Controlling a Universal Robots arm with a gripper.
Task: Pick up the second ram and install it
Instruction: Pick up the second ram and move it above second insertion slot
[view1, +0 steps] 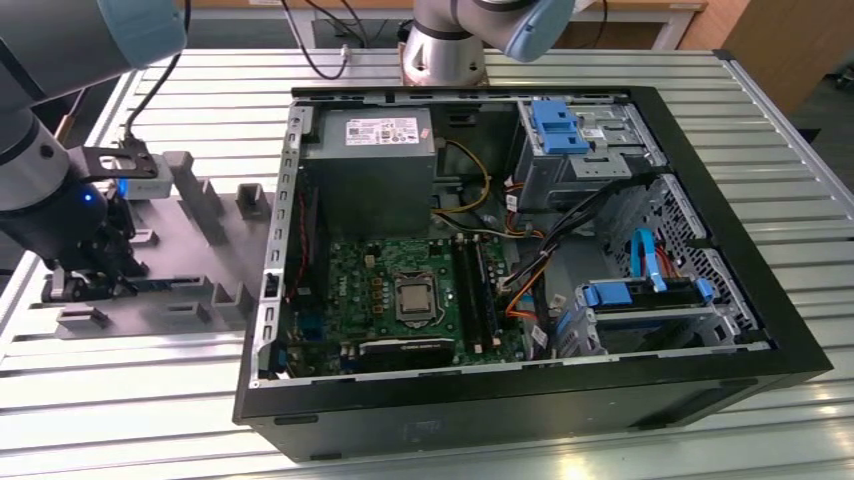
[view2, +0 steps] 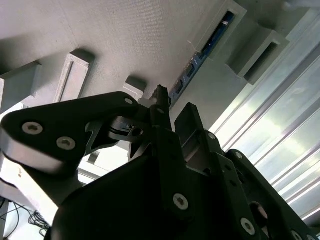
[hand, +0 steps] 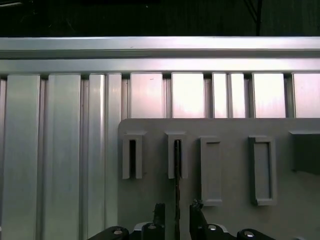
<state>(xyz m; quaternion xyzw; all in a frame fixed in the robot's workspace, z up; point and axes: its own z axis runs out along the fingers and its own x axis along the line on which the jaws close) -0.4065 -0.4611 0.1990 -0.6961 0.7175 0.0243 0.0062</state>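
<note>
Where the second ram (hand: 177, 172) stands in its holder (hand: 230, 127), gripper (hand: 177, 209) apparently unclenched astride it.

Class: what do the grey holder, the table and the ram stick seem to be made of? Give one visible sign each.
Holder: matt grey plastic, probably 3D-printed; fine layer lines show. Table: bare aluminium slats, bright and reflective with grooves. Ram: likely rigid circuit board, a thin dark strip standing in the holder; material less certain.
</note>
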